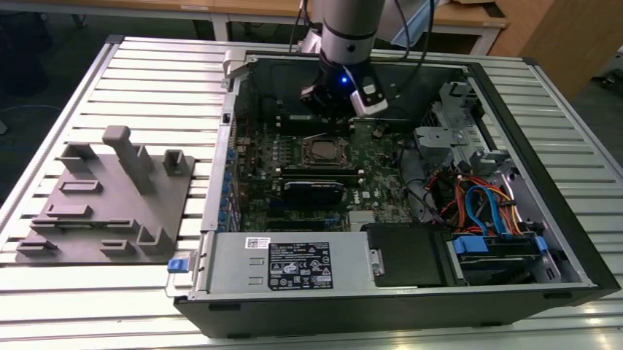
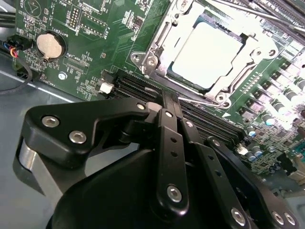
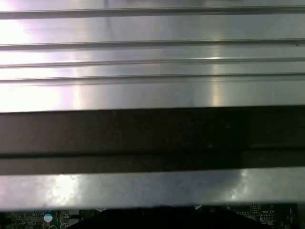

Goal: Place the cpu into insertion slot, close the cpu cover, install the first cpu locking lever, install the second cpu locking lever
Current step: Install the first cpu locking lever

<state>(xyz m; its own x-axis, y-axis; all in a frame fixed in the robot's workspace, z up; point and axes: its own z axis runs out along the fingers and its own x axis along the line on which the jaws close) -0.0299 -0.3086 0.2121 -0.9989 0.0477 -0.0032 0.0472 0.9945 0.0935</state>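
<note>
The silvery-grey cpu (image 2: pixel 205 55) lies in the insertion slot (image 1: pixel 322 151) on the green motherboard inside the open computer case. The cpu cover (image 2: pixel 155 45) lies flat around it, its window showing the chip's top. A thin wire locking lever (image 2: pixel 198 100) runs along the socket's near edge, and another rod (image 2: pixel 238 12) runs along the far side. My gripper (image 2: pixel 170 98) is shut, its black fingertips pressed together right beside the near lever at the socket's edge. In the exterior view the gripper (image 1: pixel 329 117) hangs over the board just behind the socket.
Black memory slots (image 2: pixel 138 90) run between fingertips and socket. A coin battery (image 2: pixel 50 45) sits on the board. A black card (image 1: pixel 314 191), the power supply (image 1: pixel 287 262) and cabled drive bays (image 1: pixel 486 211) crowd the case. A grey fixture plate (image 1: pixel 107 204) lies at the exterior view's left.
</note>
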